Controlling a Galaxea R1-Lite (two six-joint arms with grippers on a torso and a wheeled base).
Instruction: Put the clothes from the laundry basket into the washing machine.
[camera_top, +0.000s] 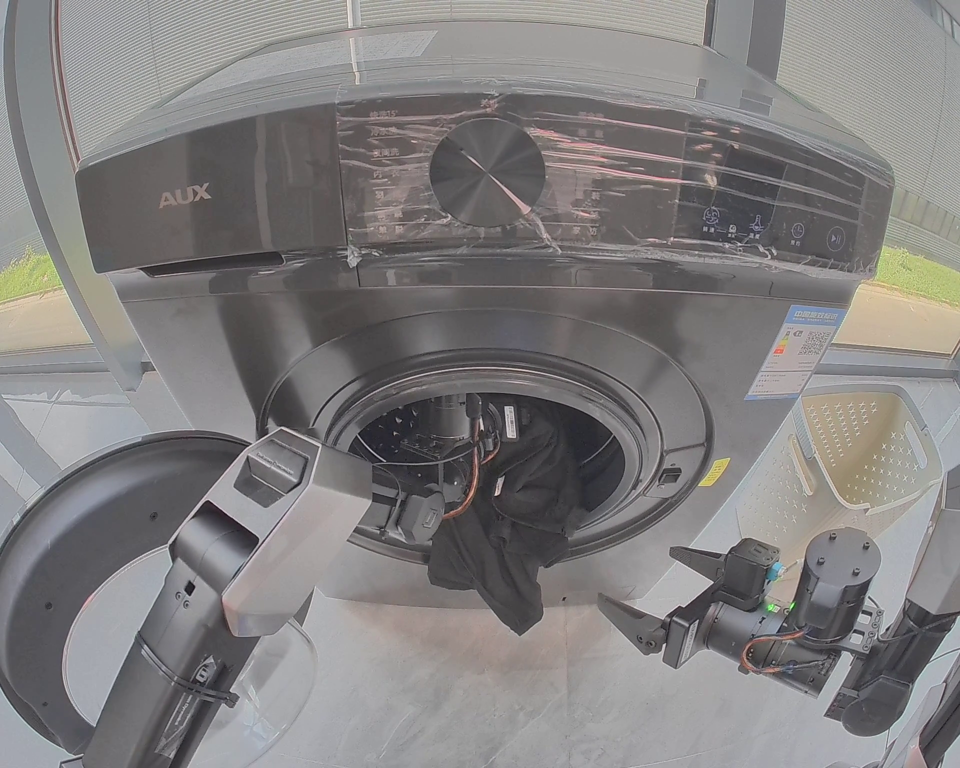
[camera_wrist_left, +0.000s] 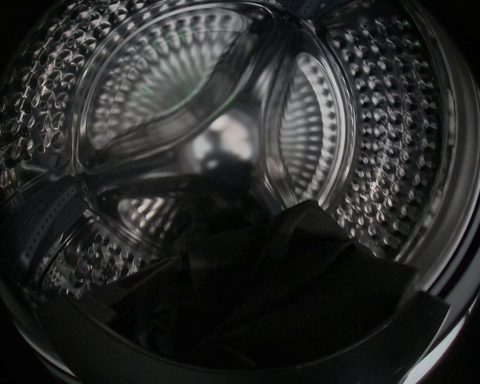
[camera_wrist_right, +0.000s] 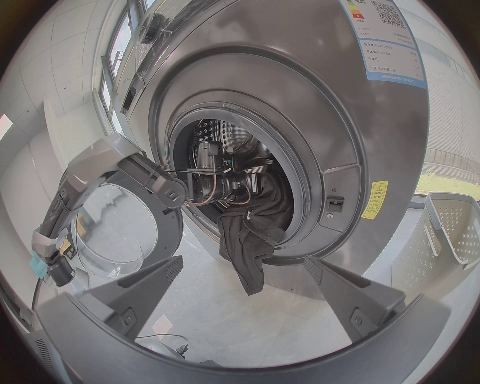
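A dark grey, brushed-metal front-loading washing machine (camera_top: 250, 340) is standing on a pale, glossy tiled floor (camera_top: 450, 690). Its control panel is lying under wrinkled clear plastic film (camera_top: 620, 170), with a round, radially brushed metal knob (camera_top: 487, 172) sitting in the middle. The round door (camera_top: 90, 540), a dark rim around a bulging clear glass bowl, is hanging wide open on the robot's left, and the picture edge is cutting part of it off.

A soft, crumpled black garment (camera_top: 510, 540) is draping over the lower lip of the opening. Part of it is lying inside the drum and part is trailing down the front of the machine toward the floor. In the left wrist view the dimpled, perforated steel drum (camera_wrist_left: 390, 125) is gleaming dimly, and the dark folds of cloth at its bottom are hard to separate from one another.

The silver-shelled left arm (camera_top: 270, 530) is reaching through the opening. The left gripper (camera_top: 500, 425) is sitting inside, just beside the garment, in shadow; it is wide open and not gripping cloth.

The black right gripper (camera_top: 640, 577) is hovering low in front of the machine, to the right of the opening and apart from the garment, its two wedge-shaped fingers spreading wide on nothing.

A cream, perforated plastic laundry basket (camera_top: 870, 450) is standing just beside the machine's right side, the right arm partly hiding it.
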